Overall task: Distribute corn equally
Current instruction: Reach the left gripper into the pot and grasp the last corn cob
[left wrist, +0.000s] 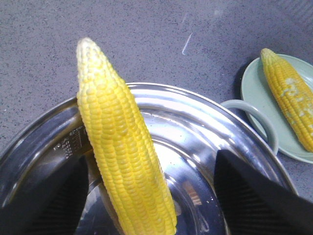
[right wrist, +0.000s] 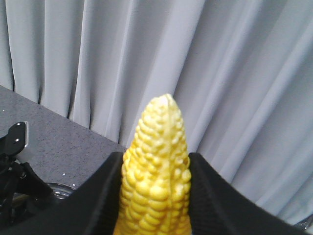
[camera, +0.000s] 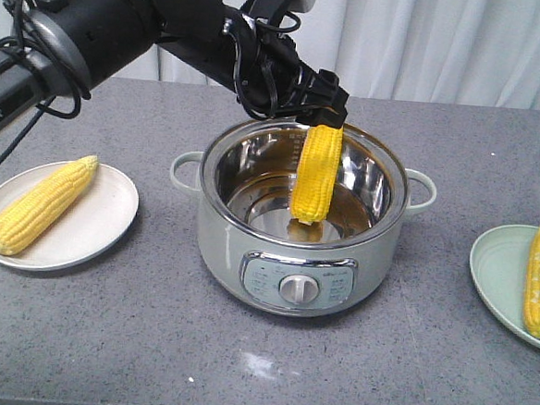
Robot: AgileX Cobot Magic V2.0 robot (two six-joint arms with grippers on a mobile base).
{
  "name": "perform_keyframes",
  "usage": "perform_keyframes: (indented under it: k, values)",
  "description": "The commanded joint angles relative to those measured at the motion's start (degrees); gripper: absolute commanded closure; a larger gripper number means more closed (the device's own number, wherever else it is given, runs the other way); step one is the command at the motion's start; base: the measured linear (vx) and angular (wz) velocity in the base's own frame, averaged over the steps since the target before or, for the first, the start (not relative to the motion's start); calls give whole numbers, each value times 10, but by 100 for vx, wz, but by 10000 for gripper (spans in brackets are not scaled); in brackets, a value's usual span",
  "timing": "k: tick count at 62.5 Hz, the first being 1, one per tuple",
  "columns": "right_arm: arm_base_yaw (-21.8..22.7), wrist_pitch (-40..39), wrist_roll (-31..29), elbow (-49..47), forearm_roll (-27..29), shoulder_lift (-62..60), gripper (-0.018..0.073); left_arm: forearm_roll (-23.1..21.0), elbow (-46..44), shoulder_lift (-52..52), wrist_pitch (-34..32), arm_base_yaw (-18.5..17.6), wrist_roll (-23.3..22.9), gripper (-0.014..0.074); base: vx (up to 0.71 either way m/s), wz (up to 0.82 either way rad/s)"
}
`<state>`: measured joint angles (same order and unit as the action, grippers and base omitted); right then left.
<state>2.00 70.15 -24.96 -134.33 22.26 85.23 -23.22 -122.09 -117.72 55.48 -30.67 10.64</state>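
This looks like a mock kitchen set up in a robotics lab. An electric cooking pot (camera: 296,288) with a front dial stands on a grey speckled countertop (camera: 149,342). Left of the pot, a white plate (camera: 102,223) bears a corn cob (camera: 40,205). Right of it sits a pale green plate (camera: 495,265). Behind the pot hangs a pleated grey curtain (camera: 467,40). A black robot arm (camera: 116,16) trailing loose cables (camera: 39,52) reaches over the pot.

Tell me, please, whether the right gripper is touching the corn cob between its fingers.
Touching. The right wrist view shows the right gripper with both black fingers pressed against the sides of the corn cob, with no gap visible.
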Motion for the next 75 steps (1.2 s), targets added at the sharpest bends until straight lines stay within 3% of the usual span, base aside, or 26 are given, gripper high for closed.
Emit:
perform_keyframes:
  k: [1, 75]
  values:
    - [5, -42, 3, -11, 4, -14, 459, -11, -18, 21, -30, -4, -7, 71, 0, 0]
    - [5, -37, 9, -11, 4, -14, 459, -26, -18, -8, -64, -4, -32, 50, 0, 0]
